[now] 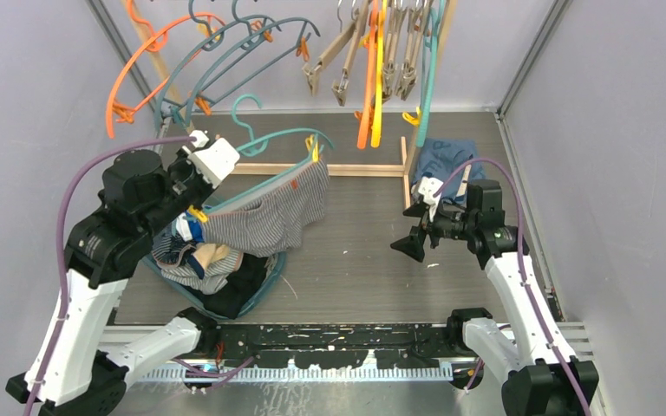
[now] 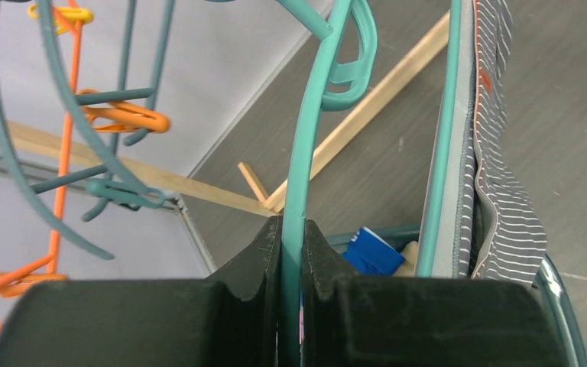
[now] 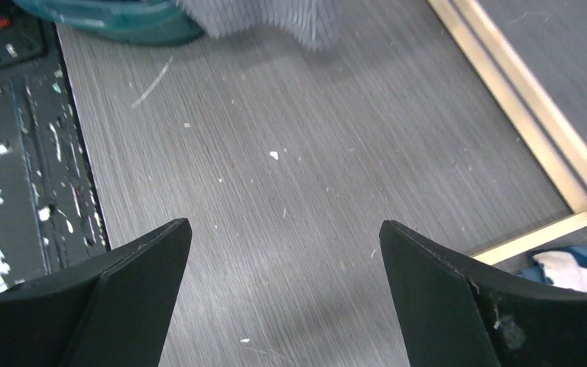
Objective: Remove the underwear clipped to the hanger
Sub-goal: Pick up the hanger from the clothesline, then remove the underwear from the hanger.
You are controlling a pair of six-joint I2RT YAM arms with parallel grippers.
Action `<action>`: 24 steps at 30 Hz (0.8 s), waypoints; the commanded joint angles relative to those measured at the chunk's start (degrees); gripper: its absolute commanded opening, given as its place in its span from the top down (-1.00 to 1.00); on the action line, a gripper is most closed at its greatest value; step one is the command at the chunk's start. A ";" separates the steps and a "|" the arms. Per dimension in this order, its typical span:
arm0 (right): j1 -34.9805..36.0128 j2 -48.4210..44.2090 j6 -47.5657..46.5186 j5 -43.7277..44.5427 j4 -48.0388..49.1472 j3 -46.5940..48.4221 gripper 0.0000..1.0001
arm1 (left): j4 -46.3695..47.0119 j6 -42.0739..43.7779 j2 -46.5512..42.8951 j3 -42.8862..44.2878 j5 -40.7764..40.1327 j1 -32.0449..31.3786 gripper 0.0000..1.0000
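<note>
- The left gripper (image 2: 290,229) has its black jaws pressed tight on the thin teal plastic hanger (image 2: 299,145). The hanger's arm runs straight out from between them.
- The navy white-pinstriped boxer underwear (image 2: 504,191) hangs from the hanger's straight bar, off to the right of those jaws in the wrist view. Its hem sags toward the teal basket (image 1: 270,279) of loose garments underneath.
- One yellow clip (image 1: 313,149) pins the waistband at the end farthest from the left jaws. A second yellow clip (image 1: 196,213) sits right beside them.
- The right gripper (image 3: 284,225) has its jaws spread wide with nothing between them, only bare grey tabletop. The striped hem lies well ahead of them.
- As I judge it, the step in hand is to bring the right jaws across to the cloth while the left ones steady the hanger.
- To do it well, take the fabric just under the far clip, not at the loose hem. The pull then goes into the clip rather than into stretch.
- Close on a full fold of waistband, since a thin pinch would likely slip.
- Pull down and away from the left jaws, out of the clip's mouth. A sideways tug would probably swing the hanger in its grip.
- The left hold sits toward one end, so the far end may dip under load. A short, firm pull suits that better.
</note>
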 commanded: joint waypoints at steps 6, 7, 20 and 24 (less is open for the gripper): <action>-0.17 -0.41 10.18 -5.62 -6.25 17.88 -1.00 | -3.72 2.43 0.28 2.44 24.84 -0.08 0.99; -0.17 0.10 10.54 -5.69 -7.75 20.51 -1.00 | -2.83 2.48 0.98 2.27 27.12 -0.08 1.00; -0.17 -2.63 29.72 8.33 -6.69 36.72 -0.99 | 2.50 15.26 16.95 12.58 52.31 -0.16 0.99; -0.21 -2.50 31.71 13.57 -6.64 38.84 -0.99 | 2.46 16.57 22.07 17.39 58.87 -0.18 1.00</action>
